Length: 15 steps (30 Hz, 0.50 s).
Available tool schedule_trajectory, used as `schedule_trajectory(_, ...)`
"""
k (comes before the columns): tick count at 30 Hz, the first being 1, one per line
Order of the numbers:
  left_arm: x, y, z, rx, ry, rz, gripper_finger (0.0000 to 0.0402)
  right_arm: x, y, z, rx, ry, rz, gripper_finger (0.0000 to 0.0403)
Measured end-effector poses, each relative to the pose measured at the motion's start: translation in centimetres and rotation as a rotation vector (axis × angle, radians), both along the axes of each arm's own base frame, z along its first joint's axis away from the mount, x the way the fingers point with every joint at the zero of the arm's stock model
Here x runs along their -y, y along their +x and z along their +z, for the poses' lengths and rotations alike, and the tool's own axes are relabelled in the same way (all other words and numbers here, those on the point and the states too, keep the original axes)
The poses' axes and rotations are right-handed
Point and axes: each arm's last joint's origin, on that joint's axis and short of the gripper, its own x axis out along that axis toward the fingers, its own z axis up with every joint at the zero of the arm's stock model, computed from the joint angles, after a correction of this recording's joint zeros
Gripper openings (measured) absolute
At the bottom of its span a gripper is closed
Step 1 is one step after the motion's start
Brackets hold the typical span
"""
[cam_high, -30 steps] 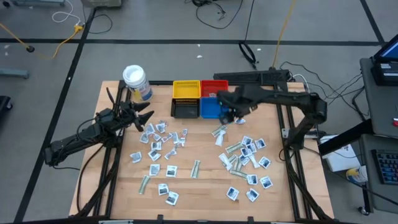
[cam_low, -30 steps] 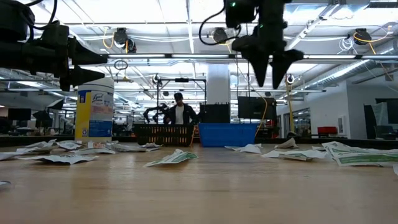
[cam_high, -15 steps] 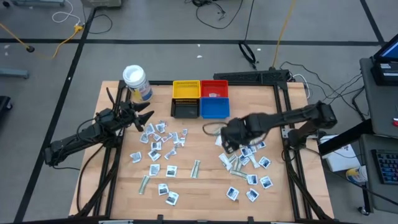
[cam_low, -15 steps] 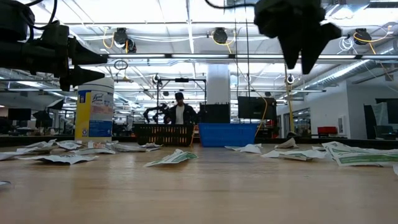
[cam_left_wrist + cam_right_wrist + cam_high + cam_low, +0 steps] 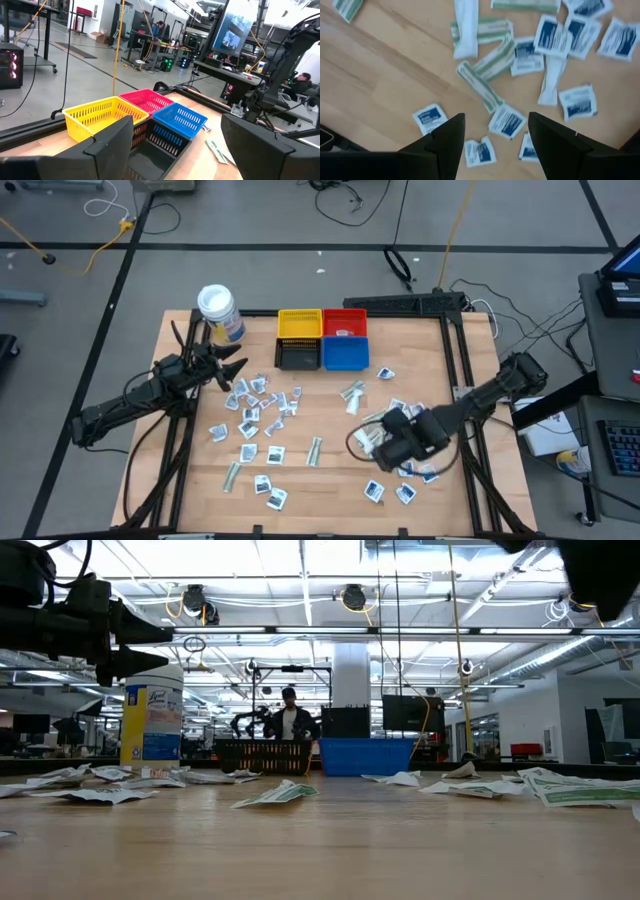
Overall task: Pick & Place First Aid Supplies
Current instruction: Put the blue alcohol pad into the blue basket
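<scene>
Packets (image 5: 262, 406) of first aid supplies lie scattered flat across the wooden tabletop (image 5: 330, 470) in two loose groups, one on the left half and one on the right half (image 5: 405, 425). Squarish white packets with blue marks mix with long narrow greenish strips (image 5: 481, 86), and several overlap one another.

At the far edge of the tabletop stand four small bins in a tight square: yellow (image 5: 299, 324), red (image 5: 345, 322), black (image 5: 298, 355) and blue (image 5: 345, 352). A white-lidded round jar (image 5: 218, 310) stands near the far left corner.

The right pincer (image 5: 392, 448) hovers over the right group of packets, its fingers (image 5: 442, 145) spread apart and holding nothing; in the right wrist view packets show between and beyond them. The left pincer (image 5: 232, 370) hangs above the left side of the tabletop just beside the left group, pointing toward the bins, its fingers (image 5: 112, 150) also spread and empty.

A person (image 5: 289, 720) stands in the room beyond the tabletop.
</scene>
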Motion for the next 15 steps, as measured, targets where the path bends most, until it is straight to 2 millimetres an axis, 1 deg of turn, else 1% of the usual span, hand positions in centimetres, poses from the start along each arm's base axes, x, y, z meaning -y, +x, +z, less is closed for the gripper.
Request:
schedule_trajectory(6, 0.0, 0.0, 0.0, 0.0, 0.0, 0.0, 0.0306, -2.3, -1.4, 0.0, -0.036, 0.065, -0.017, 0.0212)
schedule_trajectory(9, 0.0, 0.0, 0.0, 0.0, 0.0, 0.0, 0.0306, -3.2, -2.1, -0.1, -0.042, 0.068, -0.006, 0.0212)
schedule_trajectory(11, 0.0, 0.0, 0.0, 0.0, 0.0, 0.0, 0.0306, -3.9, -2.2, -0.8, -0.046, 0.061, 0.013, 0.0212)
schedule_trajectory(15, 0.0, 0.0, 0.0, 0.0, 0.0, 0.0, 0.0306, -5.2, -1.9, -3.2, -0.031, 0.084, 0.036, 0.0212)
